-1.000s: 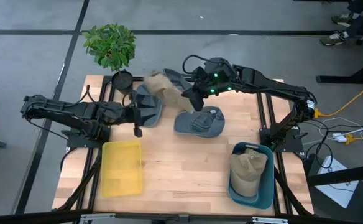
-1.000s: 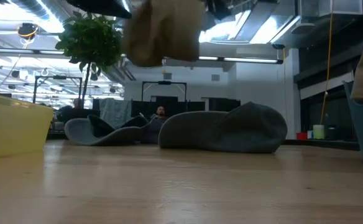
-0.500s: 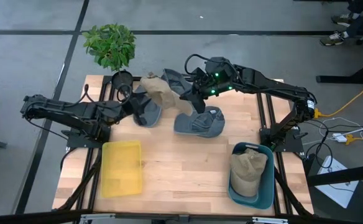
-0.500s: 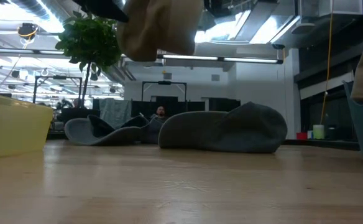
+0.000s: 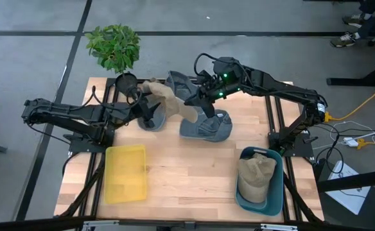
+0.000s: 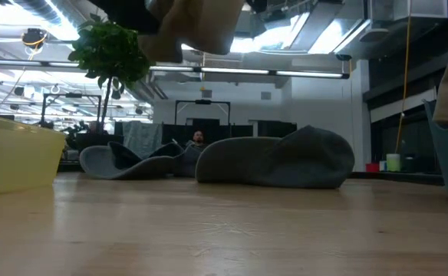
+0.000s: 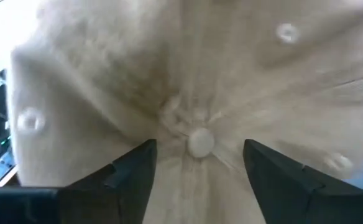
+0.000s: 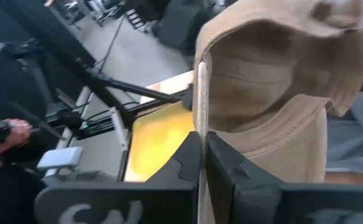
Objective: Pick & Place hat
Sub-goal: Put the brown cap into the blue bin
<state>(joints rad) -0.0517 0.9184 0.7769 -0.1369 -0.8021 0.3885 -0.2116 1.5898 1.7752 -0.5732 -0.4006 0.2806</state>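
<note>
Altogether five hats: right end effector (image 5: 192, 101) clamps one tan hat (image 5: 168, 97), left end effector's (image 5: 144, 102) fingers apart.

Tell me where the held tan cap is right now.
High view: tan cap hangs at the table's back, between the left gripper and right gripper, above the grey caps.

The high view looks straight down on the whole table (image 5: 187, 173) and both arms. The low view sits at tabletop height, facing level across the wood into the room. Each wrist view sits very close to the tan cap (image 7: 188, 74), which the high and low views share.
</note>
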